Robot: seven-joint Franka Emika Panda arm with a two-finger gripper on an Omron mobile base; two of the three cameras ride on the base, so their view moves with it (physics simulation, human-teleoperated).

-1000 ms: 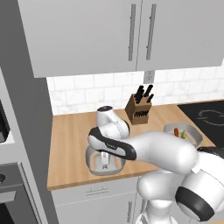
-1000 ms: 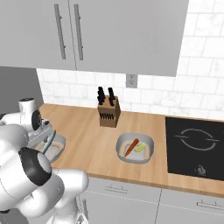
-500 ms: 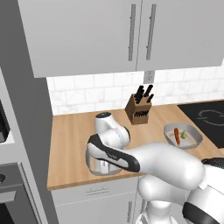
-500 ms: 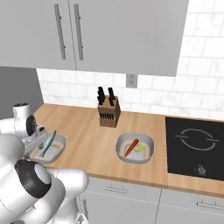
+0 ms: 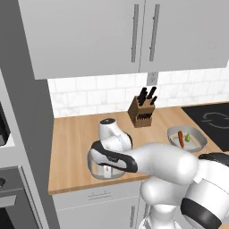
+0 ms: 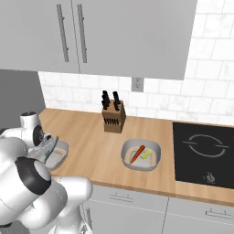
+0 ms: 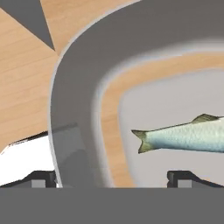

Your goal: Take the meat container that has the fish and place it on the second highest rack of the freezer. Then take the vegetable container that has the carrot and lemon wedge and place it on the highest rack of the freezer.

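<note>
The meat container (image 6: pixel 58 156), a shallow grey tub, sits at the left end of the wooden counter (image 6: pixel 91 137) with the slim silvery fish (image 7: pixel 188 135) lying in it. My gripper (image 7: pixel 112 177) is open. It is low over the tub's near corner, with one fingertip (image 7: pixel 41 177) outside the thick rim (image 7: pixel 70 87) and the other inside it. In the left base view my forearm hides most of this tub (image 5: pixel 105 171). The vegetable container (image 6: pixel 141 155) stands further right, holding the orange carrot (image 6: pixel 137 154) and a pale lemon wedge (image 6: pixel 146 155). The freezer is out of view.
A wooden knife block (image 6: pixel 113 118) stands by the tiled back wall between the two tubs. A black cooktop (image 6: pixel 205 151) lies at the counter's right end. Grey wall cabinets (image 5: pixel 134 36) hang overhead. A tall grey panel (image 5: pixel 18 112) borders the counter on the left.
My arm has folded lower and its forearm has swung toward the counter's front, bringing the hand down onto the fish tub's edge. Neither tub has moved.
</note>
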